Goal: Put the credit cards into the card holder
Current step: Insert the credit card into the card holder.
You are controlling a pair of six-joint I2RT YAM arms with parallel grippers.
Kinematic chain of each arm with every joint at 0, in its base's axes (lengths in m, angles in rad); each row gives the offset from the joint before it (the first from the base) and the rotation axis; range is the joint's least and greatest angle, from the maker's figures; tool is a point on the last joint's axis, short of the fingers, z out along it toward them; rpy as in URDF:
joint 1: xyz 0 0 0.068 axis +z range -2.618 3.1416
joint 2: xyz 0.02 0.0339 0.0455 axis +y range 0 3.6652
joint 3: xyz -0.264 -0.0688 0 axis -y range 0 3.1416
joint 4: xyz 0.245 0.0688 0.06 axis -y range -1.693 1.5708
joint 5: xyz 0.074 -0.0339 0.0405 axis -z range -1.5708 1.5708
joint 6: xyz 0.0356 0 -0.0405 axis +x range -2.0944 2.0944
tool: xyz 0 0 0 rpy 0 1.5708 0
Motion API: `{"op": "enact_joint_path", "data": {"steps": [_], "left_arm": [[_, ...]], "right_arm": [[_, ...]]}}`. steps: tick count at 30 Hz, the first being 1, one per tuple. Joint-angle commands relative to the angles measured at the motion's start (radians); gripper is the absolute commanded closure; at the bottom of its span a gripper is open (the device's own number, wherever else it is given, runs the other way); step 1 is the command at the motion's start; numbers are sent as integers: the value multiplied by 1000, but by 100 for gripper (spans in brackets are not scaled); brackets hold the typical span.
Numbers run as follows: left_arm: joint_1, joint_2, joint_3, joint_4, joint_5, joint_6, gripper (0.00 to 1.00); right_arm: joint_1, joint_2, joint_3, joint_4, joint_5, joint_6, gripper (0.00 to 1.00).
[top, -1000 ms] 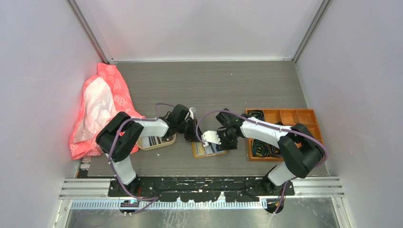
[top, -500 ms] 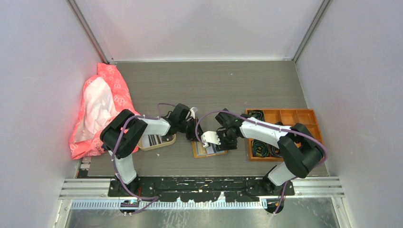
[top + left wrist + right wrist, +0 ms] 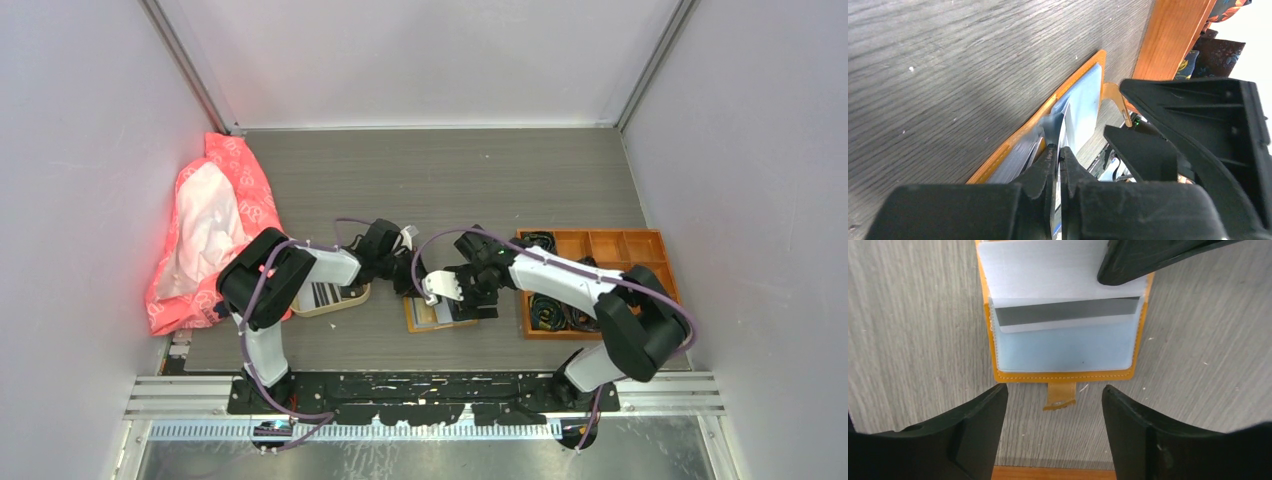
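Note:
The mustard-orange card holder (image 3: 1063, 375) lies open on the table, its snap tab toward my right gripper; it also shows in the top view (image 3: 432, 318). A card with a dark stripe (image 3: 1068, 311) sits partly in its clear slot. My left gripper (image 3: 1058, 150) is shut on a pale card (image 3: 1064, 125), held edge-on with its far end at the holder's slot; that white card (image 3: 1048, 270) lies over the holder's upper half. My right gripper (image 3: 1053, 390) is open and empty, just above the snap tab. In the top view, left gripper (image 3: 408, 278) and right gripper (image 3: 462, 300) meet over the holder.
A beige tray (image 3: 352, 295) with striped cards stands left of the holder, under my left arm. An orange compartmented box (image 3: 600, 245) of black coils stands at the right. A pink bag (image 3: 210, 230) lies at the far left by the wall.
My left arm's elbow has swung a little to the right. Both grippers stay over the card holder, the left still shut on the card.

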Motion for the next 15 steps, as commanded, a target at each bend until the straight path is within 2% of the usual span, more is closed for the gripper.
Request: {"op": "enact_joint_path", "data": {"steps": [1, 4, 7, 8, 10, 13, 15], "left_arm": [[-4, 30, -10, -46, -42, 30, 94], [-3, 28, -8, -50, -41, 33, 92], [-3, 31, -5, -51, -40, 35, 91], [-4, 33, -4, -51, -38, 35, 90], [-4, 37, -1, -50, -36, 36, 90], [-5, 40, 0, -48, -31, 36, 89], [-4, 34, -4, -45, -33, 35, 89]], "right_arm": [[-9, -119, 51, -47, -89, 13, 24], [-10, -157, 70, -92, -169, 10, 24], [-3, -174, 74, -95, -289, 17, 33], [9, -175, 72, -77, -312, 29, 38], [62, -165, 60, 5, -306, 103, 54], [138, -128, 45, 160, -203, 203, 77], [174, -98, 43, 231, -134, 242, 87]]}}
